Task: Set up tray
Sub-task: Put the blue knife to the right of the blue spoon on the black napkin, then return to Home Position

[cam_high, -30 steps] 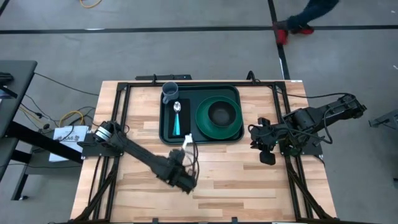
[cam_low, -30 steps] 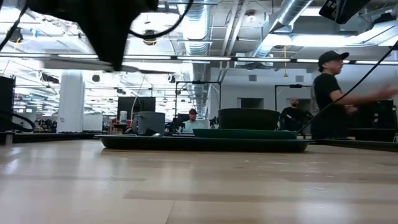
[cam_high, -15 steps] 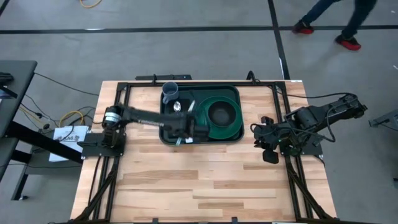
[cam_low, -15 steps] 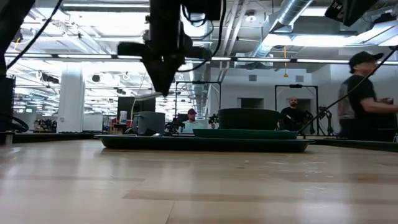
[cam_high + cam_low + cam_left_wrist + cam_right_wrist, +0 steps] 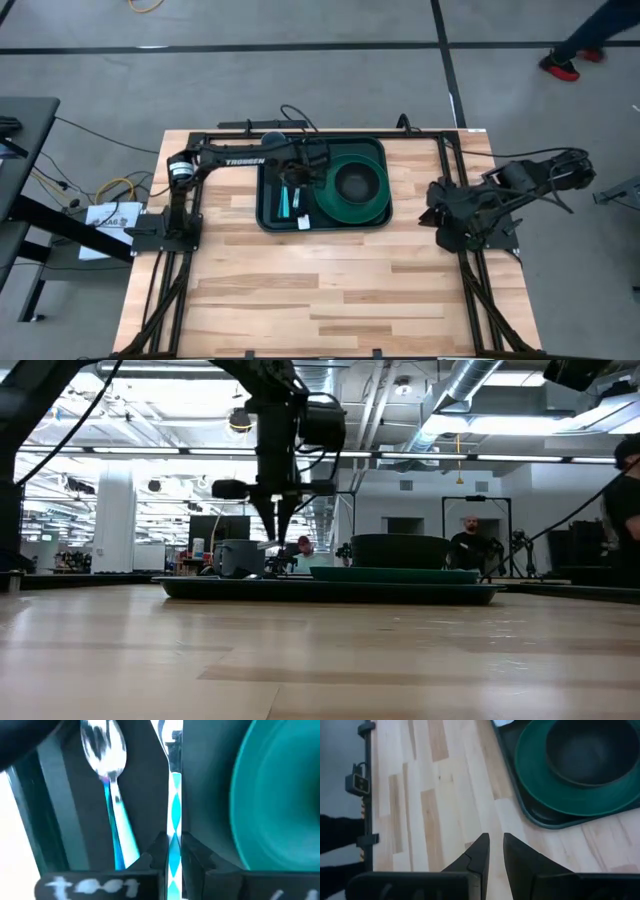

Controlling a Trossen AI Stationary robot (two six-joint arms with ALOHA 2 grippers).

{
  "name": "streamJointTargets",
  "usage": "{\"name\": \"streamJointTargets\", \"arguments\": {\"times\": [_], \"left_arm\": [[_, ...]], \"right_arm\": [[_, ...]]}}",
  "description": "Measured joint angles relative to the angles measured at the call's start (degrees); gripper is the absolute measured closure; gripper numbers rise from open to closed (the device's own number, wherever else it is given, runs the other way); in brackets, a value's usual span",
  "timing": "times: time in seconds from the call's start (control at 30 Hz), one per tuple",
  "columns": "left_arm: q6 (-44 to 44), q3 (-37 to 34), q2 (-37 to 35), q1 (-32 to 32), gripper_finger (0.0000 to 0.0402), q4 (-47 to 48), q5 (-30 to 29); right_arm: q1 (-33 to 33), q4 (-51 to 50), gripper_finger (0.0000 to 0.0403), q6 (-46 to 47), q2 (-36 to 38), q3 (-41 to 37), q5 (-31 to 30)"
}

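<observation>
1. The large dark green rectangular plastic tray (image 5: pixel 268 214) is found at the middle of the wooden table's (image 5: pixel 330 290) far edge. A round green plate (image 5: pixel 372 208) carrying a dark bowl (image 5: pixel 355 183) is set toward the tray's right end.
2. The left gripper (image 5: pixel 297 178) is held above the tray's left half, its fingers closed on the blue-and-white patterned handle of a metal knife. The right gripper (image 5: pixel 432 213) is parked near the table's right edge, its fingers almost shut on nothing.
3. Risk: the knife's handle is pinched along a narrow line and is judged liable to slip or swing if released from height; it could roll off the narrow flat black rectangle (image 5: pixel 140 795) or come to rest crooked across the metal spoon with a blue handle (image 5: pixel 107 765) lying just beside it.
4. Risk: the spoon could be nudged out of line if the fingers are lowered without clearance.
5. The grip on the knife is shown only by the left wrist view; in the high view the knife is largely hidden under the arm.
6. The gripper's height above the tray is shown only by the low view, where a grey cup (image 5: pixel 240 557) at the tray's far left corner is also seen; from above it is covered.
</observation>
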State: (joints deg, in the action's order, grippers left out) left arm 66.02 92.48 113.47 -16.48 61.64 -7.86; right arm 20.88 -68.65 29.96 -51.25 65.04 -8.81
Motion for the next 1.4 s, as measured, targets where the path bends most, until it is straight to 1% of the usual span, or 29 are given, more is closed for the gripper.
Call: {"name": "streamJointTargets", "arguments": {"times": [0.07, 0.13, 0.2, 0.27, 0.33, 0.47, 0.7, 1.03, 1.4], "left_arm": [[0.81, -1.45, -0.02, -0.23, 0.0391, -1.92, 2.14], [0.83, -3.12, -0.02, -0.69, 0.0391, -5.07, 5.70], [1.94, -4.50, -0.02, -0.84, 0.0391, -7.00, 7.11], [3.76, -6.33, -0.02, -0.91, 0.0391, -9.51, 7.17], [4.49, -7.47, 0.00, -1.12, 0.0389, -9.31, 7.32], [4.39, -7.56, 0.00, -1.56, 0.0385, -7.72, 7.29], [3.52, -7.56, 0.00, -2.61, 0.0391, -7.54, 7.59], [3.48, -7.54, 0.00, -3.31, 0.0384, -6.96, 7.90], [3.26, -7.54, 0.00, -3.35, 0.0331, -6.93, 8.53]], "right_arm": [[0.00, -0.05, 0.0356, 0.25, 0.76, 0.00, -1.01], [0.00, 0.01, 0.0356, 0.23, 1.49, 0.00, -1.85], [-0.02, 0.01, 0.0356, 0.21, 2.06, 0.00, -1.89], [-0.02, 0.03, 0.0356, 0.21, 2.25, 0.00, -2.02], [-0.02, 0.03, 0.0356, 0.19, 2.25, 0.00, -2.02], [-0.02, 0.03, 0.0356, 0.10, 2.25, 0.00, -2.02], [-0.02, 0.05, 0.0356, 0.03, 2.19, 0.00, -3.32], [-0.02, 0.07, 0.0356, 0.03, 2.19, 0.00, -3.31], [-0.01, 0.09, 0.0356, 0.03, 2.19, 0.00, -3.31]]}}
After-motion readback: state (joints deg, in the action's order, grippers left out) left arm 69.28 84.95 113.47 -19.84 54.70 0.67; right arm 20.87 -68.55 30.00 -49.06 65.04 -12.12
